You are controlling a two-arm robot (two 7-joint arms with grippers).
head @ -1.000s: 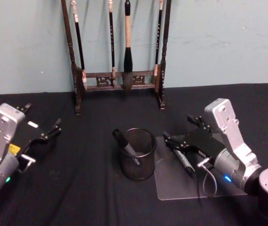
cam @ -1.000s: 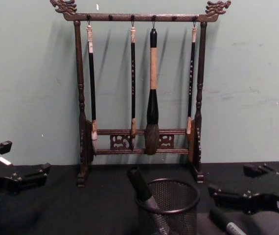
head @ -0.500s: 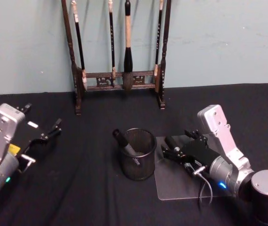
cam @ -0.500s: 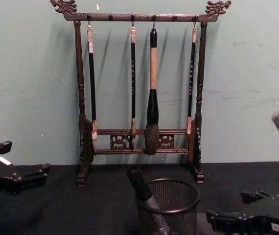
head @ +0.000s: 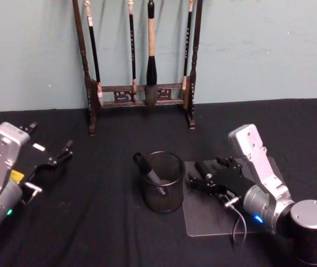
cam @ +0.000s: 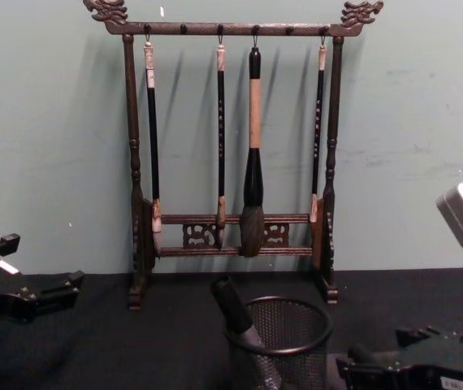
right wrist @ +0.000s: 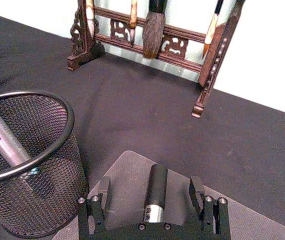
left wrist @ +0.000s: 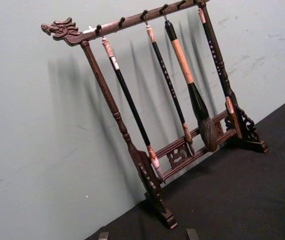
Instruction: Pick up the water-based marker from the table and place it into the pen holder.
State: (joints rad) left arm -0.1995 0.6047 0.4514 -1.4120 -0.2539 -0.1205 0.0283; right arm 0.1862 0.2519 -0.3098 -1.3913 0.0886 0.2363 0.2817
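Right end effector [head: 206,173] is low over the clear mat [head: 203,221], fingers spread wide, with the water-based marker [right wrist: 155,190] lying between them and a gap showing on either side. I read this as the grasp: I'd settle a touch lower, keep the barrel centred, then close evenly so it can't roll. Left end effector [head: 50,162] sits parked on the left of the desk [head: 103,233], fingers apart. Count: two markers, this one and a second marker [head: 147,169] leaning in the one pen holder [head: 164,201]; four brushes on one rack [cam: 130,162].
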